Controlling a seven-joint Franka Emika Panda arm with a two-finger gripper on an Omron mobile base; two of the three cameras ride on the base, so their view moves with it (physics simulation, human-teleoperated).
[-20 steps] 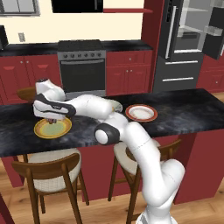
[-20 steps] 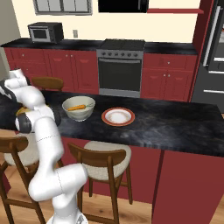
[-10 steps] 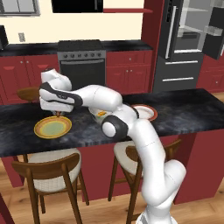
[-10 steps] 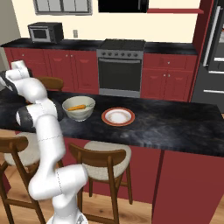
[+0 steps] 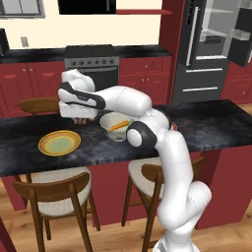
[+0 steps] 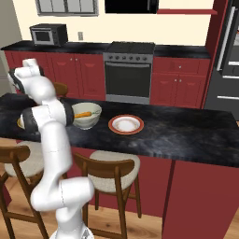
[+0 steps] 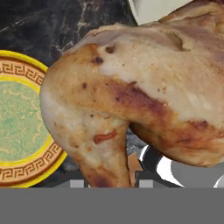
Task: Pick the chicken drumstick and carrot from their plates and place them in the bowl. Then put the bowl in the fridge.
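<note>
- We see the end effector (image 5: 80, 119) clamped on the chicken drumstick (image 7: 144, 100), seemingly just left of the bowl (image 5: 116, 126).
- The carrot (image 5: 119, 125) lies inside.

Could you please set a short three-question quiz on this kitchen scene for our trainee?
1. True or false: the slim orange carrot lies in the deep cream-white bowl.
2. What do the fingers hold? A) a fork B) the golden-brown roasted chicken drumstick C) a cup
3. Fill in: the flat white plate with the red-orange rim now holds ____.

Key:
1. True; the right base view shows it there too.
2. B; in the hand view the drumstick hangs above the black stone counter, beside the round yellow-rimmed plate with the pale green centre.
3. Nothing.
</note>
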